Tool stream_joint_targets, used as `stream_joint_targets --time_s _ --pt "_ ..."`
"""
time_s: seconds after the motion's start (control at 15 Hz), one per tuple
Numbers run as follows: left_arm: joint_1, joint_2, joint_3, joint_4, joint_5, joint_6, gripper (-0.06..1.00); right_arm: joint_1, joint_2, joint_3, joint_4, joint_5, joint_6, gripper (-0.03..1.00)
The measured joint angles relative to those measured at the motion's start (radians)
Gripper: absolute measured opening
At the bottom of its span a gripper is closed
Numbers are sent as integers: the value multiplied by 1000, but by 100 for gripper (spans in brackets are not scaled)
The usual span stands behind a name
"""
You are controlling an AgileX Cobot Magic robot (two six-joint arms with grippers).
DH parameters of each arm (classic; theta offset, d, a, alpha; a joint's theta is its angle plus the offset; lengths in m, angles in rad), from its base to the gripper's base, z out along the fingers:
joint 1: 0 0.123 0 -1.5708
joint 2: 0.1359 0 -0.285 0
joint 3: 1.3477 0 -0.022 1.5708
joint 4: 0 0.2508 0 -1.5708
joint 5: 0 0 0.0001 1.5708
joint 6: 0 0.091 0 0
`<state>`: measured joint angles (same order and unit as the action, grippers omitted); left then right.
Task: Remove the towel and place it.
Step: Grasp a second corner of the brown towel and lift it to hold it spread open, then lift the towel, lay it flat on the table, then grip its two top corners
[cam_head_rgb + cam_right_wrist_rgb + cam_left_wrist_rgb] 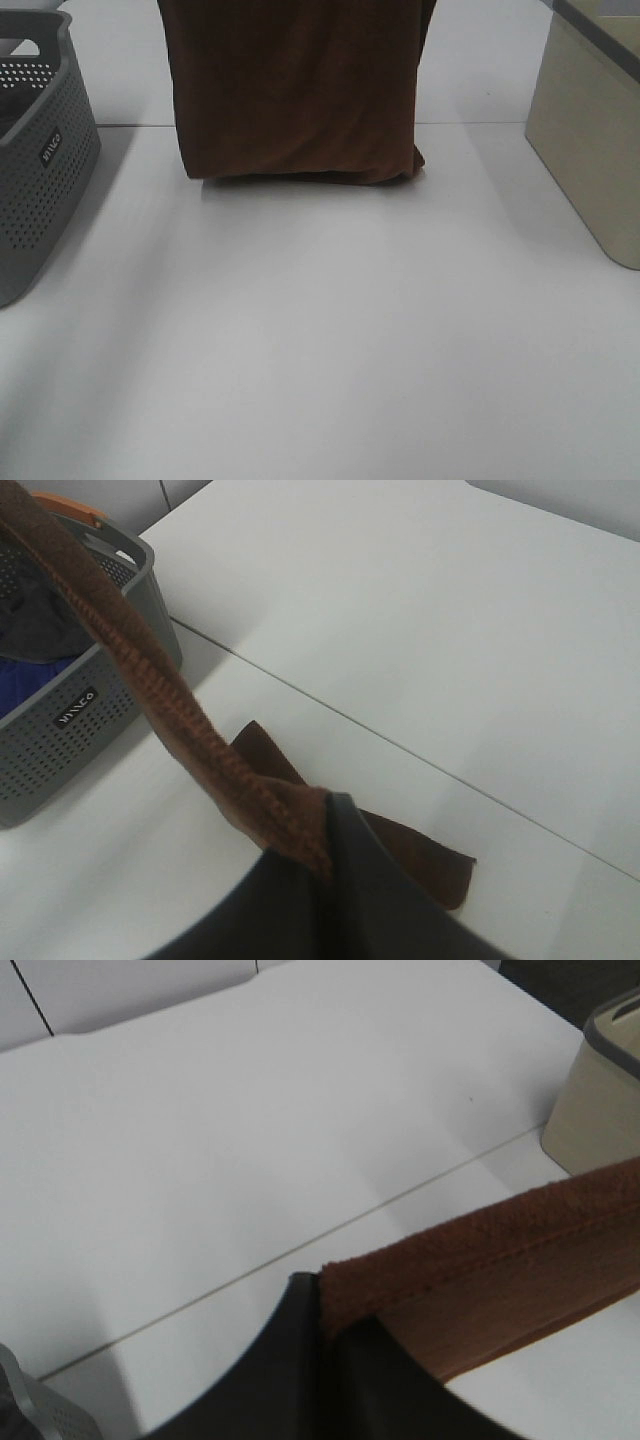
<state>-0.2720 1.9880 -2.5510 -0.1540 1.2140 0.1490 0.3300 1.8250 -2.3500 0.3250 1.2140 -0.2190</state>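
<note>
Brown towel (295,90) hung down the middle, left gripper (325,1322) pinched one top edge, right gripper (326,842) pinched the other, bottom fold touched the white table (320,350), lots of table in front, grey basket (40,170) far left, beige bin (590,150) far right

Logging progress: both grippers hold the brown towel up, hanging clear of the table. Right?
Not quite. The left gripper and right gripper do hold the towel up, but its lower end lies on the table, as the right wrist view shows.

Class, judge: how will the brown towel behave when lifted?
Probably floppy: the towel hangs as a sheet, its bottom folding on the table. Likely not slippery: left claw and right claw hold just its edge.
</note>
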Motion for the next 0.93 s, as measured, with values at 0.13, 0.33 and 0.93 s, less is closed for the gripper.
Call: stream_joint_targets --time_s 0.13,0.33,0.93 --pt "0 -79 154 -7 0 -3 0 3 -39 56 9 3 14 1" --pt "-8 -311 509 -18 -1 -3 0 4 -170 289 39 4 21 1" --pt "-12 -518 888 -19 -11 71 0 13 -379 692 99 0 51 1"
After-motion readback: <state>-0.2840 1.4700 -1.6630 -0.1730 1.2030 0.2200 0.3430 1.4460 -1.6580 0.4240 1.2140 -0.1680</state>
